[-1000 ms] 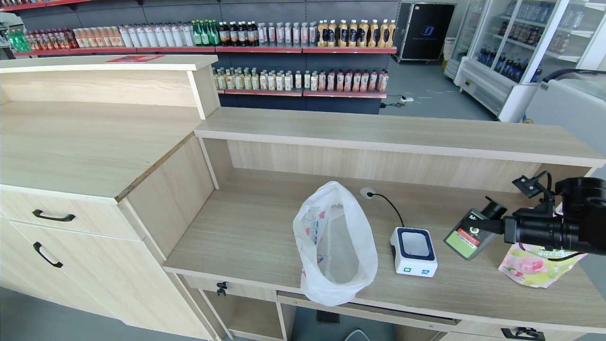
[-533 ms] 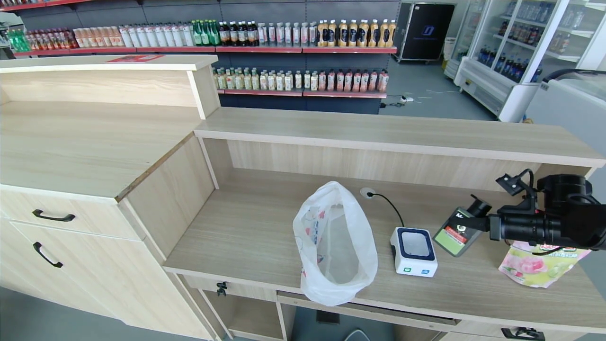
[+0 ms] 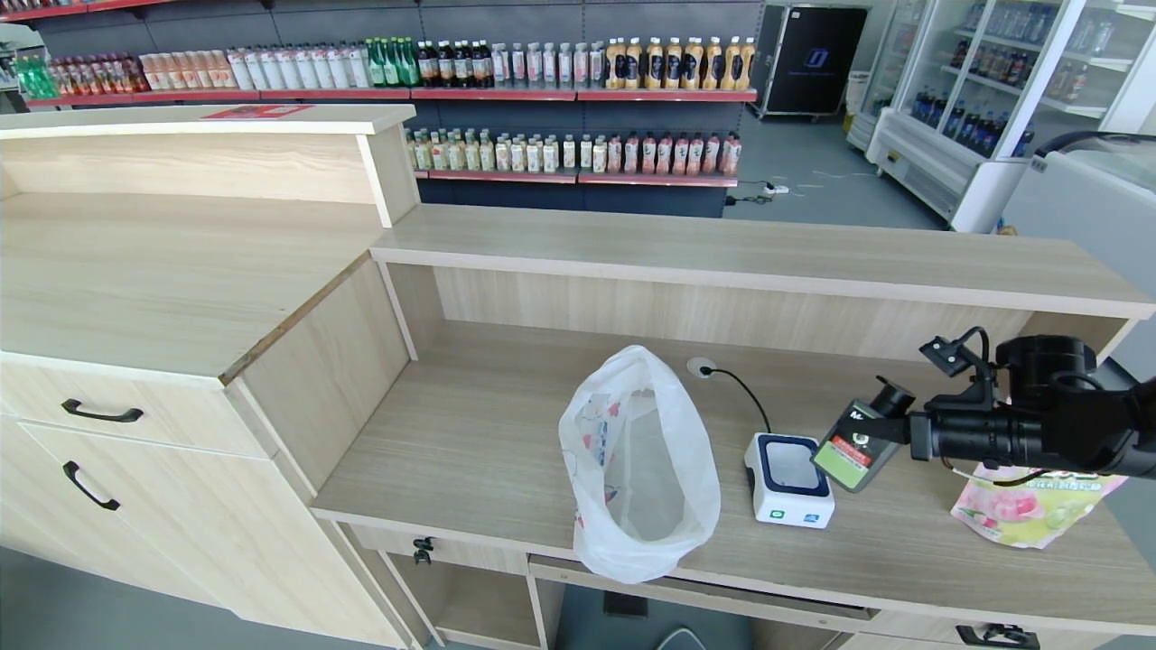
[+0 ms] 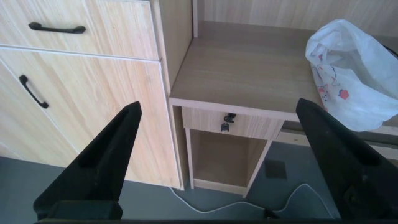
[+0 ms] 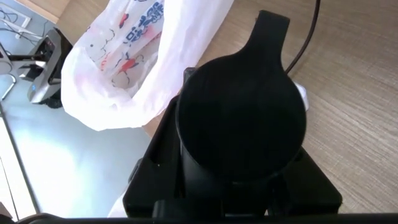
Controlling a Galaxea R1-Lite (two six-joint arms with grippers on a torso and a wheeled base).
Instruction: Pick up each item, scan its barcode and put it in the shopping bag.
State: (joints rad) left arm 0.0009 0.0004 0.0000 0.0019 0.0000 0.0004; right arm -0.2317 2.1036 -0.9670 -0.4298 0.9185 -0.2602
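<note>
Pale wood counter [image 3: 470, 442] across the near scene, topped along its far side by a raised ledge [image 3: 722, 253]. Under the near edge, a small black key lock [image 3: 421, 548]. Left of it, a taller cabinet block [image 3: 163, 280] in the same wood, with a drawer front, a door below it and black handles [image 3: 102, 414]. On its highest far ledge, a flat red sign [image 3: 257, 112]. Beyond the counter, two red-edged shelves [image 3: 506, 94] packed with upright bottles [image 3: 677, 63] in rows. Far right: a black wheeled case [image 3: 808, 59], glass-door fridges [image 3: 984, 90] stocked with drinks, and a chest freezer [image 3: 1084, 208] nearer. On the grey floor [image 3: 813, 153] beside the shelves, a white power strip [image 3: 773, 190].
</note>
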